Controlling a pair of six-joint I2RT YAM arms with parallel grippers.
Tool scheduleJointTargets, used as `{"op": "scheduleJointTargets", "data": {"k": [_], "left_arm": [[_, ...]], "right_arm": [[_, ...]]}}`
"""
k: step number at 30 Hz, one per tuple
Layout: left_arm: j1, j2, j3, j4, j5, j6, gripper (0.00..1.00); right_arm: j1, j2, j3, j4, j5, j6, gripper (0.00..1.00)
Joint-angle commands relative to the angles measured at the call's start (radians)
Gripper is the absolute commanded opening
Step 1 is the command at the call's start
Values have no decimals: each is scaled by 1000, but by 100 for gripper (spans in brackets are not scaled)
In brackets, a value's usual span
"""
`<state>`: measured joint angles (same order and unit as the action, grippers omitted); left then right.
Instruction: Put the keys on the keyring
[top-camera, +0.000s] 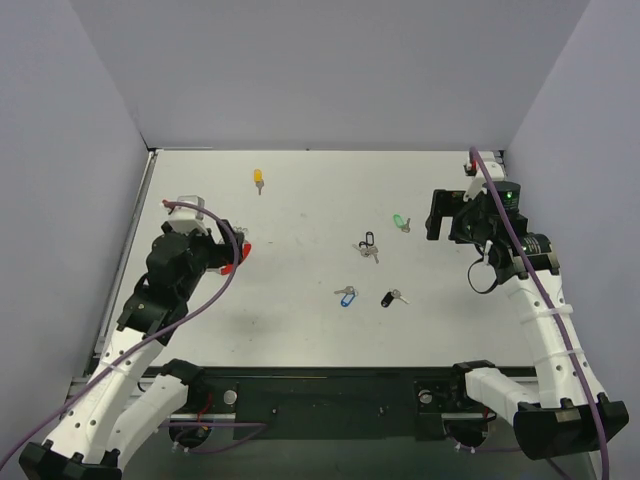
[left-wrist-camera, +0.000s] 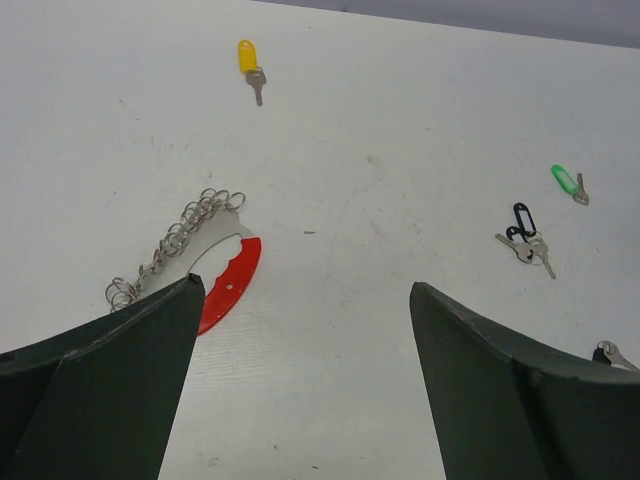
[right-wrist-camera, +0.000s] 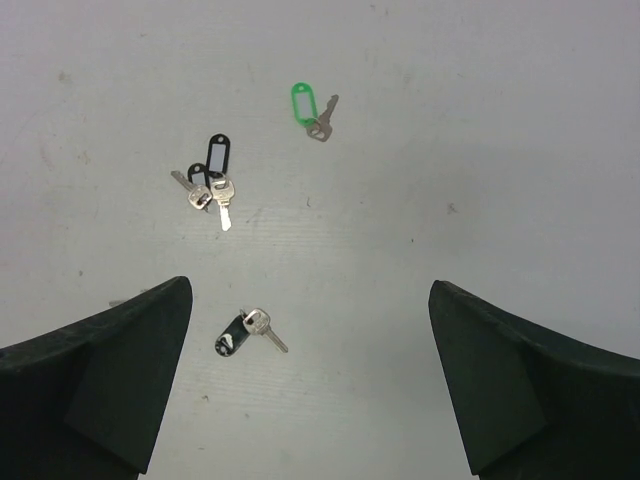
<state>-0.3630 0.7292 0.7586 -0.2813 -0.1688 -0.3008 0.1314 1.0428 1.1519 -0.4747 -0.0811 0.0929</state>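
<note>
Top external: keyring (top-camera: 243, 251) lies flat on the desk (top-camera: 300, 200) at left, just beside the left gripper (left-wrist-camera: 305, 283). Keys (top-camera: 368, 246) are scattered mid-desk, below the right gripper (right-wrist-camera: 310, 282). Both grippers stand wide, holding nothing.

Risk: the thin wire may skid from closing fingers, or the ring chain gets pinched instead.

Left wrist: the red arc's long axis runs lower-left to upper-right, with the chain trailing left.

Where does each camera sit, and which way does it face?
Top external: above, behind the bases, looking down on the white table; left arm and right arm show.
Left wrist: faces forward-down past the open left pincer at the red-arc wire keyring.
Right wrist: looks down past the open right pincer at the green-tagged silver key.
Shared: both wrist views show that key.
</note>
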Motion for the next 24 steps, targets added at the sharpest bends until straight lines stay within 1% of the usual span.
{"op": "scheduleJointTargets", "data": {"k": [1, 3, 4, 7, 8, 9, 10, 14, 15, 16, 17, 21, 22, 24], "left_arm": [[1, -8, -5, 47, 5, 14, 95], [1, -7, -16, 56, 17, 6, 95], [1, -2, -19, 56, 25, 3, 95], [1, 24, -4, 31, 43, 3, 95], [1, 36, 11, 12, 58, 6, 95], [1, 44, 22, 2, 74, 12, 95], [2, 62, 42, -21, 118, 18, 95], [2, 113, 65, -39, 248, 40, 95], [2, 121, 65, -38, 255, 45, 95], [2, 131, 67, -42, 252, 46, 95], [2, 139, 70, -44, 247, 48, 95], [2, 147, 53, -45, 221, 71, 95], [2, 148, 42, -35, 216, 78, 95], [2, 157, 12, -7, 209, 81, 95]], "right_arm": [[-4, 14, 3, 7, -112, -65, 100], [-4, 28, 14, -16, -216, -157, 100], [-4, 43, 23, -45, -306, -227, 100], [-3, 72, 38, -54, -459, -272, 99], [-1, 83, 34, -39, -529, -297, 97], [-1, 83, 17, -27, -577, -312, 97], [-1, 94, 9, -13, -642, -343, 98], [5, 152, 11, -48, -684, -398, 100], [5, 177, 38, -112, -701, -454, 100], [10, 183, 48, -140, -712, -488, 100], [13, 181, 42, -183, -712, -568, 100], [89, 167, -33, -228, -603, -749, 100], [108, 178, -24, -246, -602, -769, 100], [119, 236, 11, -283, -626, -754, 100]]}}
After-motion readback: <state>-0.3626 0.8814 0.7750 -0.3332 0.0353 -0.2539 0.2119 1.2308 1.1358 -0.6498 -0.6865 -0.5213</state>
